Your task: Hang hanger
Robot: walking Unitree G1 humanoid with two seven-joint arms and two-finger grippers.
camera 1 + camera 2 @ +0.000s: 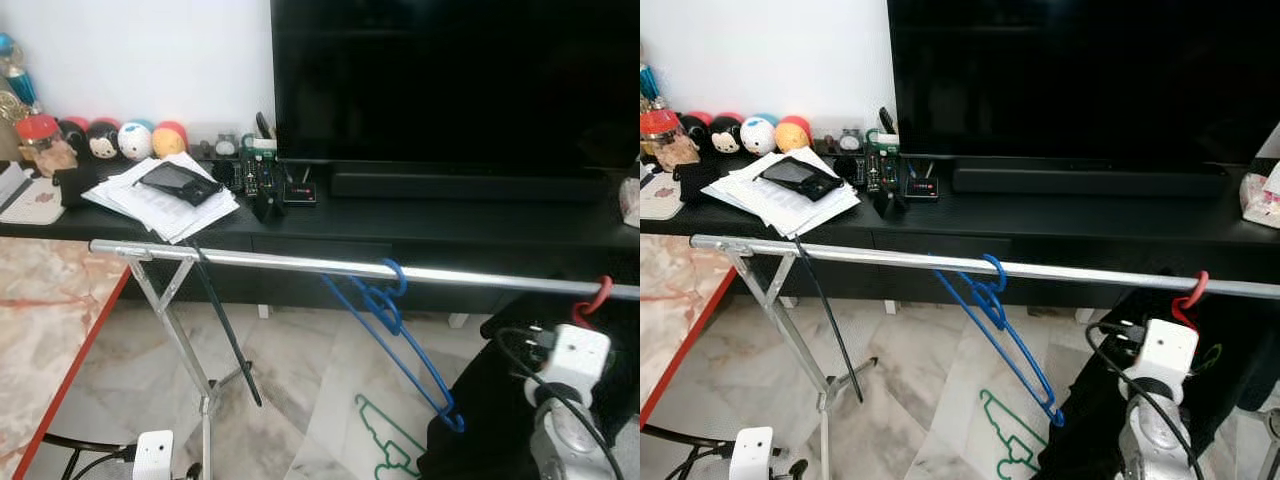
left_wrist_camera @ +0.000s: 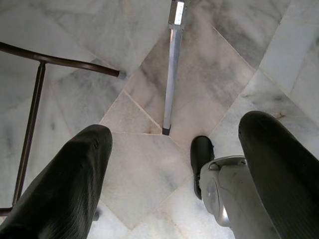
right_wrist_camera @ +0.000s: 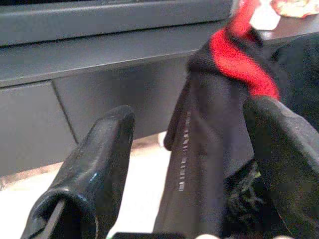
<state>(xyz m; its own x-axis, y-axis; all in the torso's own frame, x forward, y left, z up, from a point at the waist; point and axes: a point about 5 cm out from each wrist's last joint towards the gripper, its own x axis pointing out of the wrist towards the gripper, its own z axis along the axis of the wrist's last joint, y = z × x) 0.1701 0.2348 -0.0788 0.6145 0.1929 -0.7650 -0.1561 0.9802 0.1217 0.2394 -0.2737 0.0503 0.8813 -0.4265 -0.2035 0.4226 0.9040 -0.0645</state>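
Observation:
A silver rail (image 1: 300,262) of a clothes rack runs across the view. A blue hanger hangs from its middle. A red hanger (image 1: 596,296) carrying a black garment (image 1: 480,410) hooks over the rail at the right. My right arm (image 1: 572,372) reaches up just below it. In the right wrist view my right gripper (image 3: 194,119) is open, with the garment (image 3: 209,149) and the red hanger (image 3: 239,59) between its spread fingers. My left gripper (image 2: 174,129) hangs low, open, over the marble floor. A green hanger (image 1: 385,435) lies on the floor.
A thin dark bar (image 1: 225,330) hangs from the rail's left part beside the rack's crossed legs (image 1: 180,335). Behind stands a black TV bench (image 1: 450,225) with a TV (image 1: 450,80), papers (image 1: 165,200) and toys. A red-edged marble table (image 1: 40,320) is at the left.

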